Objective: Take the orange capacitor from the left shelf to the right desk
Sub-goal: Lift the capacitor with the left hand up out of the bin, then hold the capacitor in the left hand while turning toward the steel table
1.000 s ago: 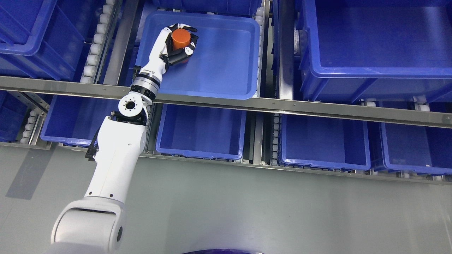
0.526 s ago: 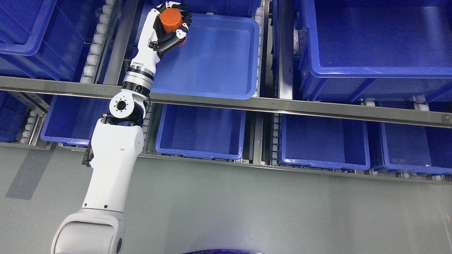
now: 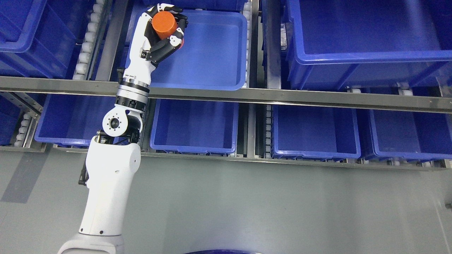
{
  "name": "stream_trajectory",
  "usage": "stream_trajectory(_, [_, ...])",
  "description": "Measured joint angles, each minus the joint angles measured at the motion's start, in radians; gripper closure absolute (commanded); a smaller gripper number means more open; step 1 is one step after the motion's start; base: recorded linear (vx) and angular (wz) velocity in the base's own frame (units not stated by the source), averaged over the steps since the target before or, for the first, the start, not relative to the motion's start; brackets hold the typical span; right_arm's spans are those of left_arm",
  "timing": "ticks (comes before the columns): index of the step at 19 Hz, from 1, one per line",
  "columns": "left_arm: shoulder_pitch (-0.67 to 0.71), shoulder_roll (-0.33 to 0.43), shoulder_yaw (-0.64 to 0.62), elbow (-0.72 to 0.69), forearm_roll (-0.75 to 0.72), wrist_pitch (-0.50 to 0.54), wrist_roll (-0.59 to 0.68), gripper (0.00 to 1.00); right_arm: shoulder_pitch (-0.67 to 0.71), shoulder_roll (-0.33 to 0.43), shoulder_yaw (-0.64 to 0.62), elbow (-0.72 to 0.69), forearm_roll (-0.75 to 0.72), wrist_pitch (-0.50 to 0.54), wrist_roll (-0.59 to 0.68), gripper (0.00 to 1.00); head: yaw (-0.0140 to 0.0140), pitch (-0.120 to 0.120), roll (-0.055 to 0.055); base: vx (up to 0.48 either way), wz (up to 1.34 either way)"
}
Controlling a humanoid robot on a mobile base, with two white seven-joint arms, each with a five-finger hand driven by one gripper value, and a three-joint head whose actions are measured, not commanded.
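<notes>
The orange capacitor (image 3: 164,20) is a short cylinder held in my left hand (image 3: 166,26), whose fingers are curled around it. The hand hovers over the upper left corner of a shallow blue tray (image 3: 212,49) on the upper shelf level. The capacitor is lifted off the tray floor. My white left arm (image 3: 111,169) rises from the bottom left and crosses the metal shelf rail (image 3: 268,96). The right arm does not show.
Deep blue bins fill the shelf: a large one (image 3: 353,38) at the upper right, another (image 3: 28,35) at the upper left, and several (image 3: 194,123) on the lower level. White rollers (image 3: 86,42) line the tracks. Grey floor (image 3: 247,208) lies below.
My left hand has lifted the capacitor up and to the left, from the tray's floor to above its corner. The whole picture has also shifted left and up, so the camera moved.
</notes>
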Motion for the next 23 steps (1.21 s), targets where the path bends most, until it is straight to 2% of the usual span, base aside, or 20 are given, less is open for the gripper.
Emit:
stream_trajectory(14, [0.018,0.0,-0.001,-0.114,0.009,0.001,-0.001,0.98,0.0,0.0,0.0,0.0,0.0,0.0,0.0,0.0,0.0,0.0,0.0,-0.132,-0.33])
stream_trajectory(23, [0.017,0.0,-0.002,-0.137,0.013,0.002,0.0,0.98,0.0,0.0,0.0,0.0,0.0,0.0,-0.001,0.0,0.0,0.0,0.0,-0.109,-0.79])
